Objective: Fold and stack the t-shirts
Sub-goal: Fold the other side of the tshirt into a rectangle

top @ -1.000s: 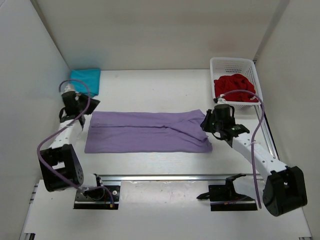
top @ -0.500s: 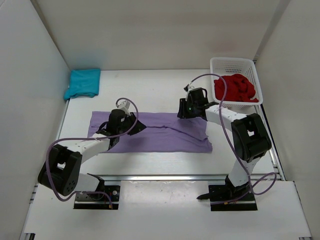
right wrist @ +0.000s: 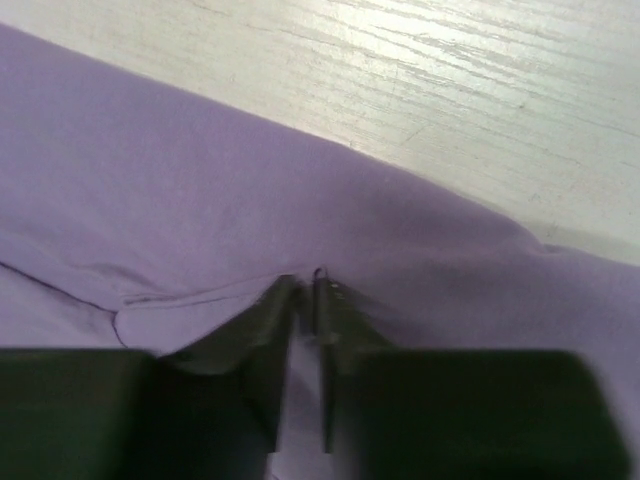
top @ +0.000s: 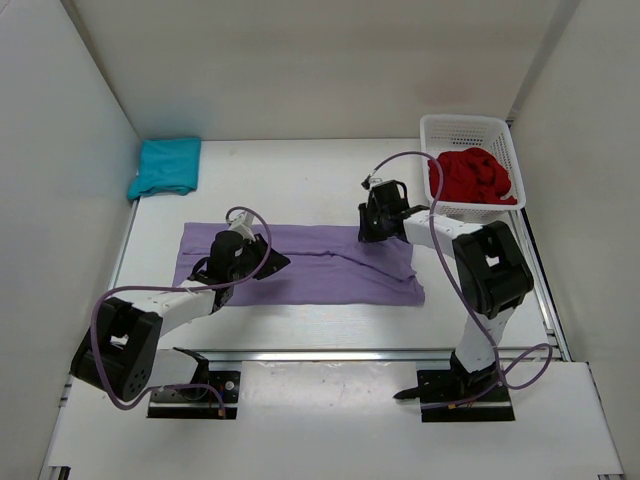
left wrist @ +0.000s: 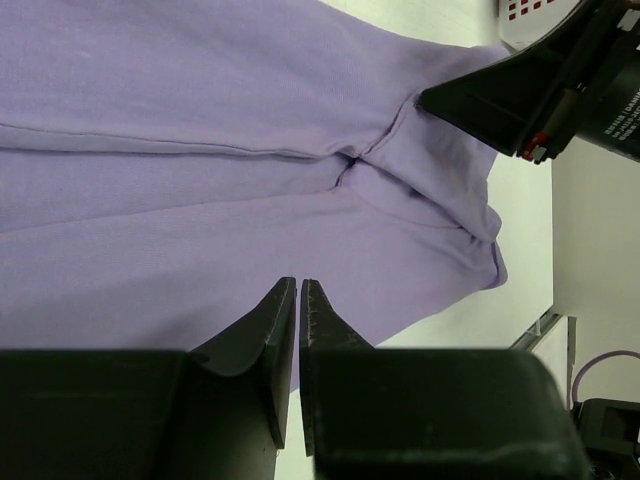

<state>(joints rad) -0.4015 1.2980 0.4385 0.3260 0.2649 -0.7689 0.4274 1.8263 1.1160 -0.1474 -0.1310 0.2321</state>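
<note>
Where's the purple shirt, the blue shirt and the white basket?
purple shirt [top: 318, 270], top view, middle of the cloth
blue shirt [top: 168, 165], top view, its middle
white basket [top: 465, 133], top view, bare back wall

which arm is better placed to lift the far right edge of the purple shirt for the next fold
Right. The right gripper sits at the far edge of the purple t-shirt, fingertips nearly closed on the cloth. The left gripper hovers shut over the shirt's left part, away from that edge.
</note>
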